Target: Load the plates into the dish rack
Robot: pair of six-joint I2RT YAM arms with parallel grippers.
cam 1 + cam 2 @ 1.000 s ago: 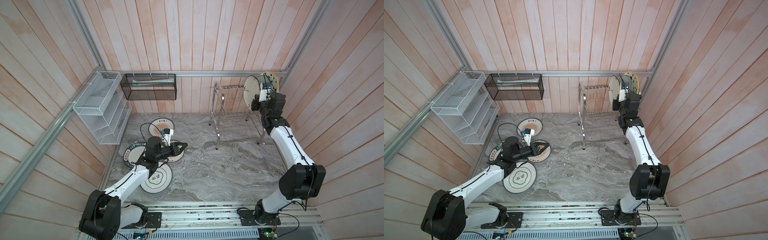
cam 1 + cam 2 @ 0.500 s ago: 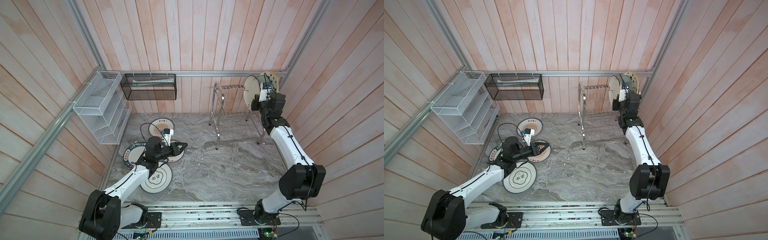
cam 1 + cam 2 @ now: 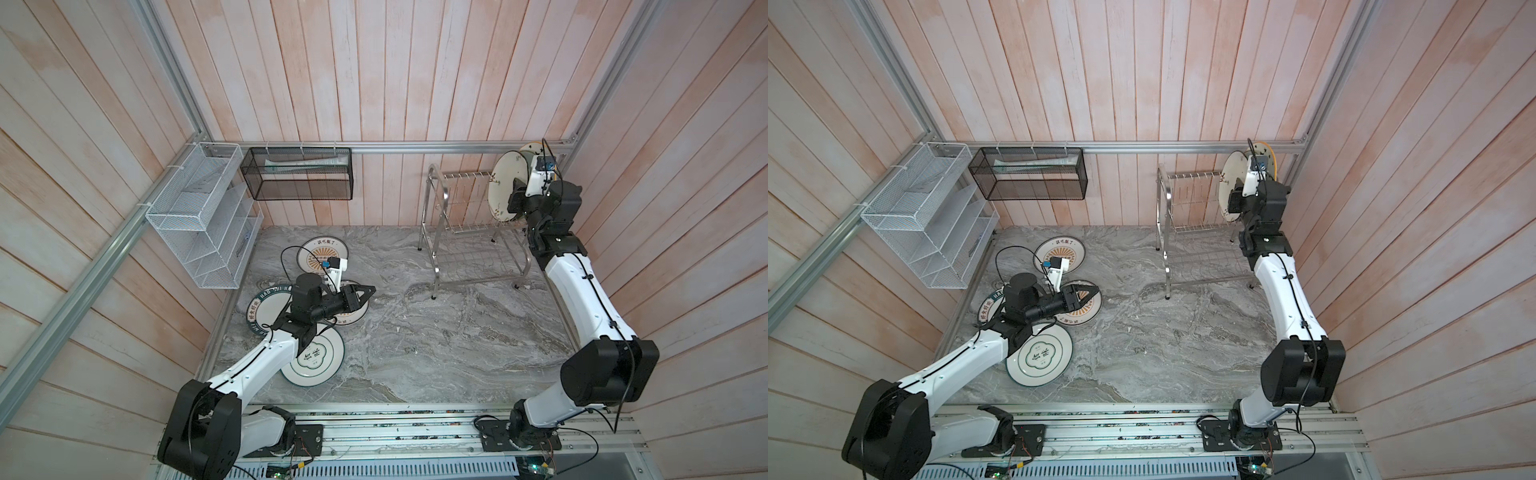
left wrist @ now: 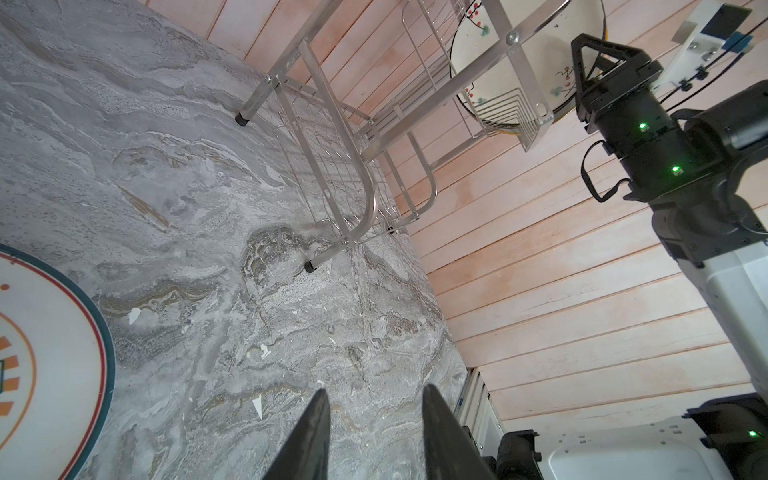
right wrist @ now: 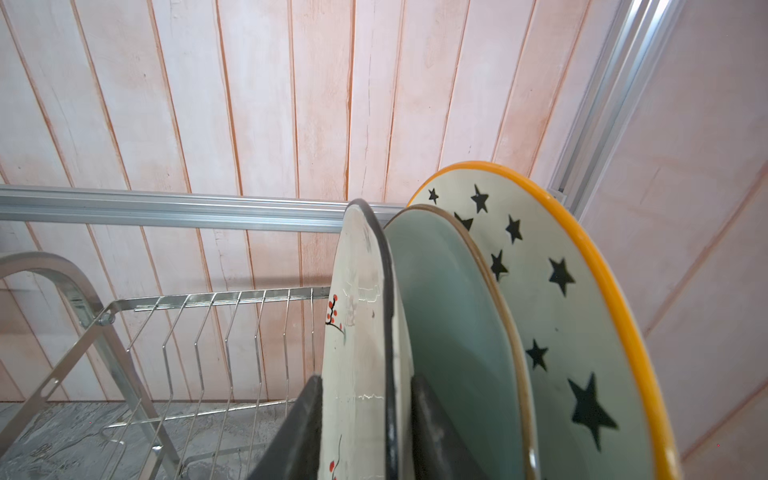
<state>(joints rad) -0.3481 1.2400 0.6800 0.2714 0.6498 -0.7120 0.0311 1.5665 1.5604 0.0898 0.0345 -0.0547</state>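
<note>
The cream plate (image 5: 357, 332) is seated upright in the upper tier of the dish rack (image 5: 62, 274) and is straddled by the right gripper (image 5: 368, 380); whether it is clamped cannot be told. The left gripper (image 3: 371, 289) is held partly open and empty above a sunburst plate (image 3: 353, 318) lying flat on the table (image 3: 436, 332).

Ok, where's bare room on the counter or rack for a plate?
Free: the marble counter between the four flat plates and the dish rack, plus the upper slots left of the cream plate. Crowded: those plates around the left gripper, and the rack's right end around the right gripper.
</note>
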